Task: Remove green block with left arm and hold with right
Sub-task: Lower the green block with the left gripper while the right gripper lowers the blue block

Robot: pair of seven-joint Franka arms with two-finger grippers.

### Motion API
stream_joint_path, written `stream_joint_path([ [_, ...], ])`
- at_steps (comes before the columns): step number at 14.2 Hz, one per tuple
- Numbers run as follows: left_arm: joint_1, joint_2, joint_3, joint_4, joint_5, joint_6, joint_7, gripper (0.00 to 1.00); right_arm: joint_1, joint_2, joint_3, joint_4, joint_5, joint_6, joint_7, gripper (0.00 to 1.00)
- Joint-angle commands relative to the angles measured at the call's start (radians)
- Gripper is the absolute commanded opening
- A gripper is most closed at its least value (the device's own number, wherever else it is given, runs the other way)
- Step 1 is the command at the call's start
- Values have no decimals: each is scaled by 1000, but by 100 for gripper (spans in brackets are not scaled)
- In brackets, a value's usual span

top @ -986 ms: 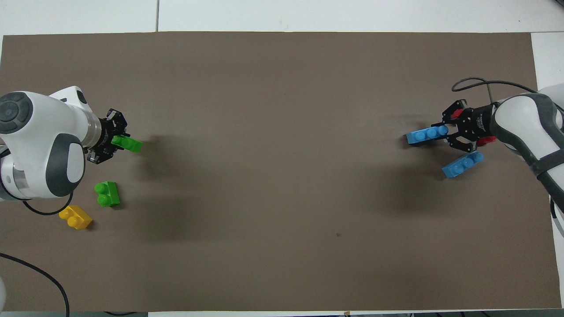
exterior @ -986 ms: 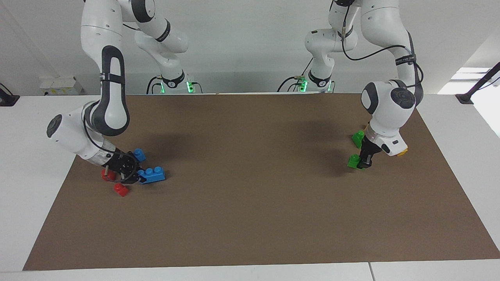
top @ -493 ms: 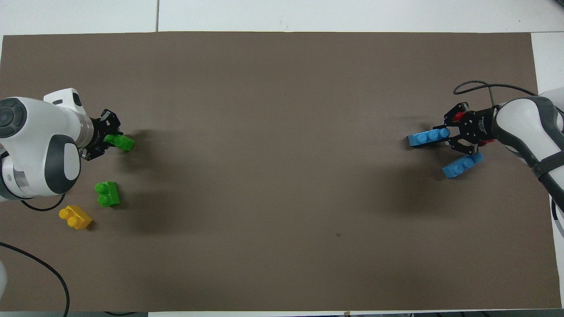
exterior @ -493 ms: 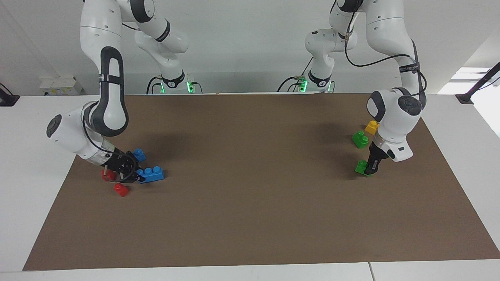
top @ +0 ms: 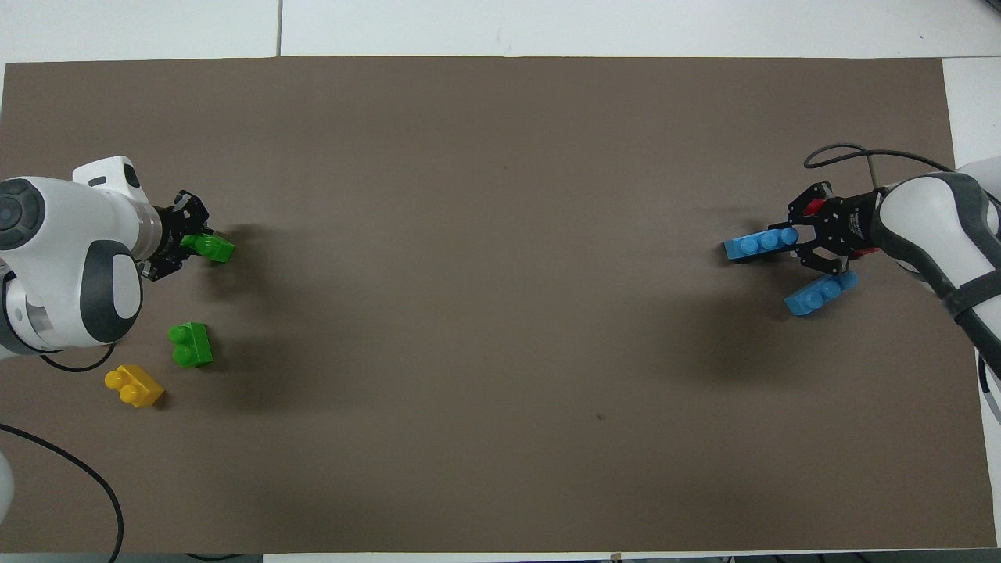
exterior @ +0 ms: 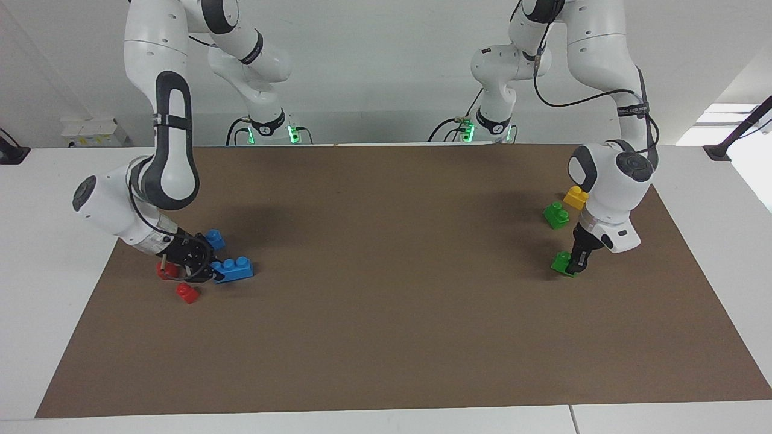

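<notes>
My left gripper (exterior: 573, 263) is shut on a green block (exterior: 563, 263) and holds it tilted, low over the brown mat at the left arm's end of the table. It also shows in the overhead view, where the left gripper (top: 188, 247) grips the green block (top: 213, 249) by one end. My right gripper (exterior: 208, 274) sits low at the right arm's end, shut on the end of a blue three-stud brick (exterior: 233, 269). The overhead view shows the right gripper (top: 799, 237) and this blue brick (top: 758, 244) too.
A second green brick (exterior: 556, 215) (top: 190, 345) and a yellow brick (exterior: 576, 197) (top: 134, 385) lie nearer to the robots than the held block. A second blue brick (exterior: 214, 239) (top: 821, 291) and small red pieces (exterior: 187, 293) lie by the right gripper.
My left gripper has carried the green block lower and toward the left arm's end of the table, uncovering the yellow brick. The right gripper and its blue brick have barely shifted.
</notes>
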Motion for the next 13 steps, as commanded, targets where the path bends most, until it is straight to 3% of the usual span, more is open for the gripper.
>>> stream_joint_path([
  [1, 12, 28, -6, 8, -1, 27, 21, 0, -18, -15, 14, -37, -19, 42, -38, 61],
  [3, 9, 32, -6, 22, -1, 26, 18, 0, -18, -15, 14, -31, -19, 38, -38, 75],
  [6, 11, 32, -6, 19, -2, 21, 20, 0, -12, -15, 14, -22, -19, 35, -35, 79],
  [7, 9, 32, -6, 19, -2, 18, 20, 12, -10, -17, 14, -12, -19, 24, -30, 80],
  [8, 9, 32, -6, 19, -2, 13, 20, 15, -9, -20, 14, -5, -19, 15, -27, 82],
  [10, 8, 29, -6, 20, -2, 12, 20, 100, -7, -37, 14, 11, -19, -24, -15, 83],
  [13, 3, 10, -6, 23, -2, 0, 20, 100, -6, -73, 14, 41, -23, -91, 34, 83],
])
